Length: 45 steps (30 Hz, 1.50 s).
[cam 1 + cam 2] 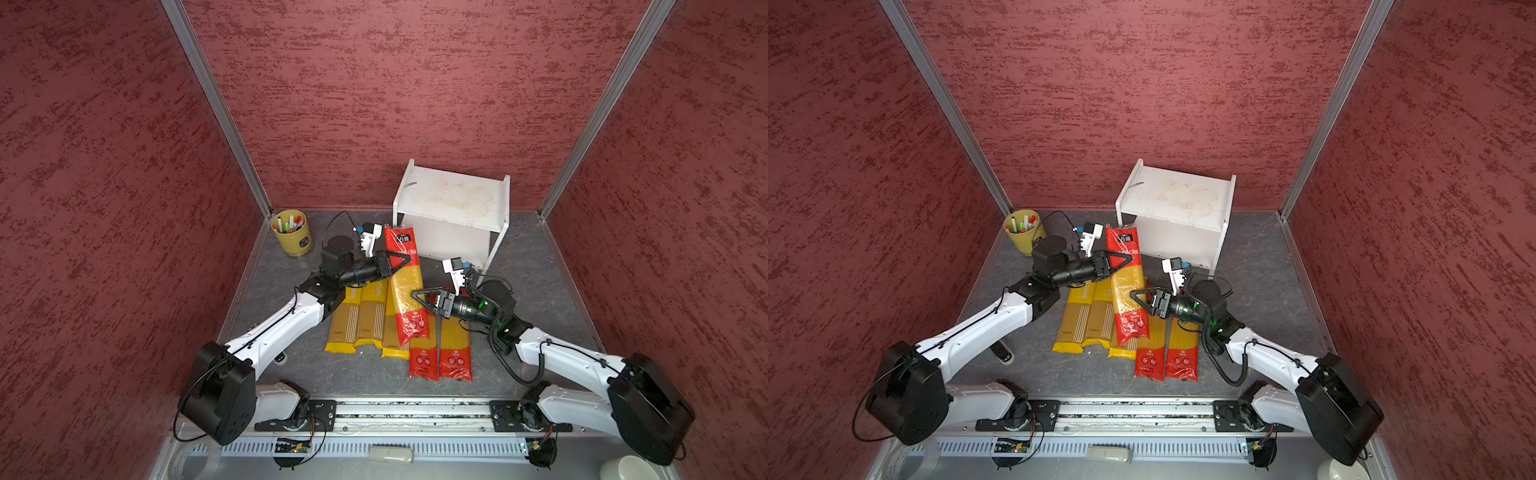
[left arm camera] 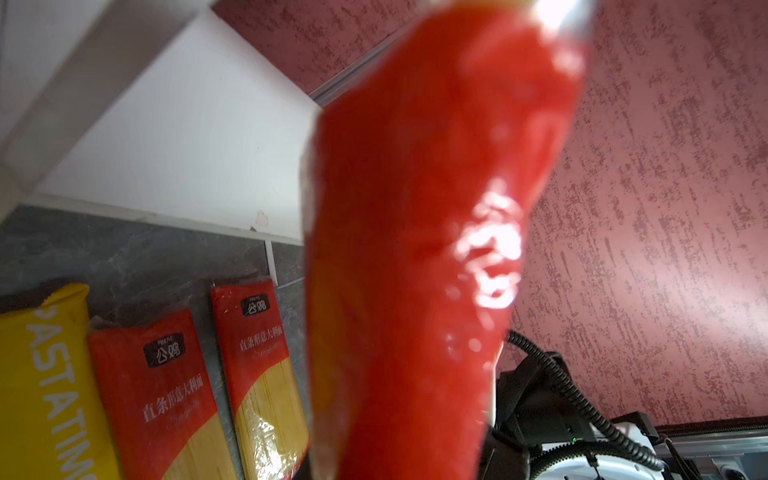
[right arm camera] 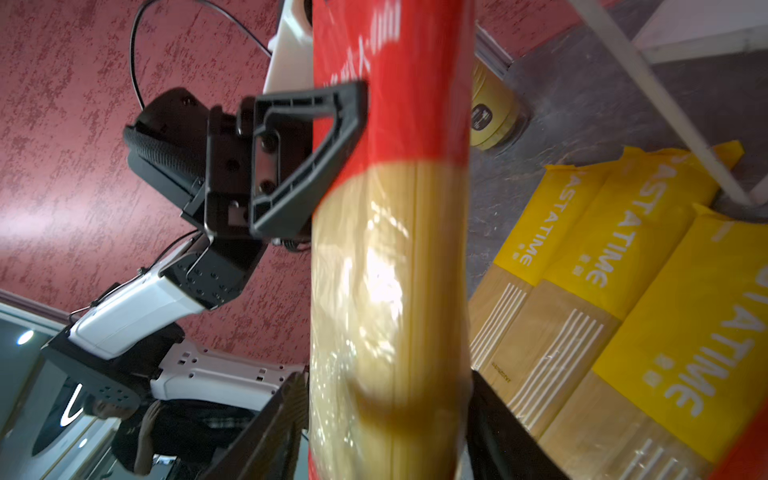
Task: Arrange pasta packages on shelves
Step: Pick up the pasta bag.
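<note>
Glossy plastic red bag [image 3: 390,249], rough walls [image 1: 415,83]

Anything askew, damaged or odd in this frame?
One red clear-middled spaghetti bag is held slanted over the row of flat yellow bags, pinched near its top by the left gripper. The white shelf rack's top board is visibly stained.

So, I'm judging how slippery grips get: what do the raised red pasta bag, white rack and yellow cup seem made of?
Red pasta bag: thin glossy plastic film, likely; glare spots, see-through middle. White rack: matte painted or laminated board, probably; flat panels, stained top. Yellow cup: smooth, slight sheen; plastic or coated paper, unclear.
</note>
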Tool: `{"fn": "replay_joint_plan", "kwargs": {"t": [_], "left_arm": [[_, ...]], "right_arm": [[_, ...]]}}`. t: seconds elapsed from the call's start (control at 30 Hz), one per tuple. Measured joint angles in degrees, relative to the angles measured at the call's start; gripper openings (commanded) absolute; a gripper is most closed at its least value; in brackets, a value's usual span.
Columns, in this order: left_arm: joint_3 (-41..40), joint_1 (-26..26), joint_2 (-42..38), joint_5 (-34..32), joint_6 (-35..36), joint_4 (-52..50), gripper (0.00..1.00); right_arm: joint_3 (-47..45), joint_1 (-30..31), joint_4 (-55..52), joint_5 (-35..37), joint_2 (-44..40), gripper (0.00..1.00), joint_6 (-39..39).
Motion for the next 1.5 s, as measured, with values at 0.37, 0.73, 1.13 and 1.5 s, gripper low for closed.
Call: {"fn": "replay_joint_plan", "kwargs": {"t": [0.37,0.73,1.13,1.5], "left_arm": [[10.6,2.82,1.88,3.61,0.98,-2.38,0.16],[18.05,2.73,9.18,6.97,-0.87,-2.25,0.39],[27.08,5.99,11.43,6.03,-2.51,-2.01,0.79],[24.33,11.63,4.96,2.21,-1.46,-6.64,0.89]], "right_arm": [[0.07,0.04,11.91,-3.04,3.61,0.57,0.55],[0.15,-0.13,14.75,-2.34,4.07,0.2,2.56],[10.54,0.17,-0.26,0.48,2.27,0.12,-0.22],[27.26,0.15,-20.59,7.82,2.82,0.08,-1.88]]}}
